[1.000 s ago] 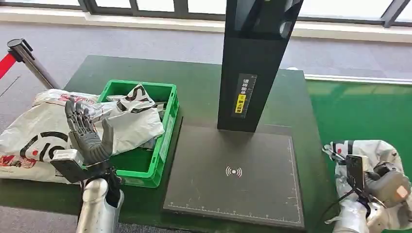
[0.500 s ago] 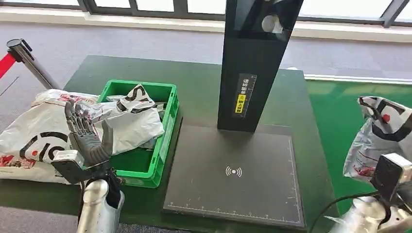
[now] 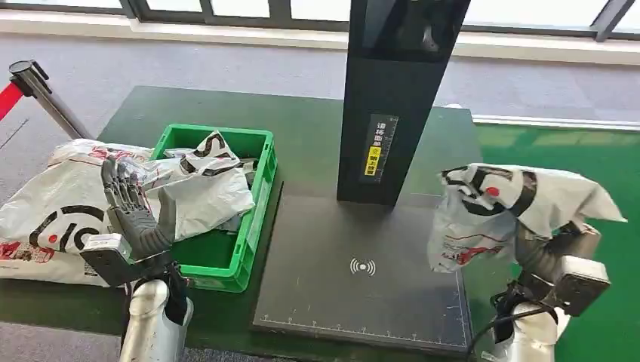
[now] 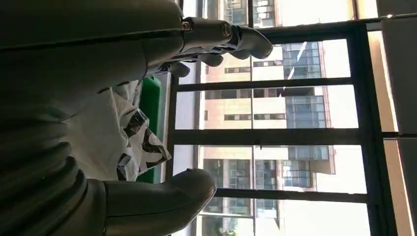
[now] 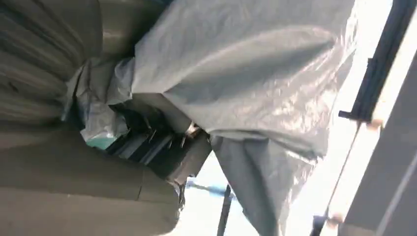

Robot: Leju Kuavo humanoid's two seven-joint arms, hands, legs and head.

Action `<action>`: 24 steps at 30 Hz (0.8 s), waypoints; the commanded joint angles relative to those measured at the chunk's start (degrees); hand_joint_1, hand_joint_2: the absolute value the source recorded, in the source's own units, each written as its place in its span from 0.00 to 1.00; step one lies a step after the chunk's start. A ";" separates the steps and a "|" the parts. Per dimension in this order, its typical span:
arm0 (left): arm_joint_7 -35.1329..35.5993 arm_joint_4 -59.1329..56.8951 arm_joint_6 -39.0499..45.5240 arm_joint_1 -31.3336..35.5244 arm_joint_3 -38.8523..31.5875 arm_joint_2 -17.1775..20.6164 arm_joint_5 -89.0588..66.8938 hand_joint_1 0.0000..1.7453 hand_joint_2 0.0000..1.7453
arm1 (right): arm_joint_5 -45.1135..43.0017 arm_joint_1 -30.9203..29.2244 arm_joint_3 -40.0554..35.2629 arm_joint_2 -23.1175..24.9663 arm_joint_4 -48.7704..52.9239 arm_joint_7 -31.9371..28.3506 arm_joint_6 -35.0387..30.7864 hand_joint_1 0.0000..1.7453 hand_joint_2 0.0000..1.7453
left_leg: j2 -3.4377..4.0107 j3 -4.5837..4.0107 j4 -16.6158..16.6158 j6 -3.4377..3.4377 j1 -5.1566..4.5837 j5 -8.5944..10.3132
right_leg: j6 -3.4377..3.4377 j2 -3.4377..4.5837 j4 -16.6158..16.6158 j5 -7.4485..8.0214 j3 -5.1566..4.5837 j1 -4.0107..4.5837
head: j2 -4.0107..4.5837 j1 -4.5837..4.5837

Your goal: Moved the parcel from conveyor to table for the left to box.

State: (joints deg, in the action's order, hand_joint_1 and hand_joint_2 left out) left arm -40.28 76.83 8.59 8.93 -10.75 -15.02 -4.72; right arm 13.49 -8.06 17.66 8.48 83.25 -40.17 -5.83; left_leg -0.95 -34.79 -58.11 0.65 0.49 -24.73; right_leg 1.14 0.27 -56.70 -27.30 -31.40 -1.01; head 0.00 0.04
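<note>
A white plastic parcel (image 3: 506,207) with black and red print hangs above the right side of the dark scanner pad (image 3: 362,268), held from below by my right hand (image 3: 555,249). Up close in the right wrist view the grey-white parcel (image 5: 255,83) drapes over that right hand (image 5: 162,142). My left hand (image 3: 136,215) stands upright with fingers spread and nothing in it, at the near left corner of the green crate (image 3: 256,219). The left wrist view shows the same left hand (image 4: 206,54) spread before windows.
The green crate holds a white parcel (image 3: 207,181), and a large white bag (image 3: 53,211) lies to its left on the dark table (image 3: 309,128). A black scanner column (image 3: 392,98) rises behind the pad. Green conveyor surface (image 3: 558,162) lies to the right. A barrier post (image 3: 45,98) stands far left.
My right hand lifted the parcel from the conveyor and carried it left, over the right side of the scanner pad. The left hand stayed still.
</note>
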 commanded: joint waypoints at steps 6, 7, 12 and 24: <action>0.28 -3.91 -0.21 2.00 0.60 1.60 0.21 0.00 1.00 | 10.28 -4.09 -3.04 -2.69 -19.35 6.47 6.34 1.00 1.00 | 0.14 0.11 0.06 -0.02 0.04 -0.01 | -0.04 0.08 0.08 0.05 0.10 0.05 | 0.00 0.02; 0.28 -4.40 -0.03 2.35 0.77 1.44 0.03 0.00 1.00 | 11.45 -5.50 -2.96 -2.36 -22.95 7.21 5.70 1.00 1.00 | 0.18 0.15 0.11 -0.03 0.01 0.01 | -0.06 0.09 0.12 0.06 0.13 0.03 | 0.00 0.02; 0.28 -5.31 1.06 2.67 1.34 1.84 -0.16 0.00 1.00 | 14.19 -7.84 -4.96 -1.08 -29.16 6.44 5.21 1.00 1.00 | 0.22 0.20 0.16 -0.01 0.00 0.03 | -0.10 0.11 0.13 0.07 0.14 0.03 | 0.00 0.00; 0.28 -4.85 1.89 1.92 2.36 2.82 0.75 0.00 1.00 | 14.00 -10.23 -6.01 -0.15 -35.31 5.92 4.47 0.00 0.00 | 0.23 0.16 0.11 0.00 0.01 -0.01 | -0.10 0.15 0.02 0.04 0.09 0.03 | 0.00 0.02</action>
State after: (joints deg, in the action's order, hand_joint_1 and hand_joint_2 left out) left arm -40.28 74.84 9.97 9.34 -9.66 -14.47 -4.55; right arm 27.87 -14.58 14.53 8.28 56.70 -34.16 -1.33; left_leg -0.97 -34.79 -58.11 0.66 0.50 -24.72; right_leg 1.12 0.26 -56.77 -27.30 -31.39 -1.00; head 0.00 0.07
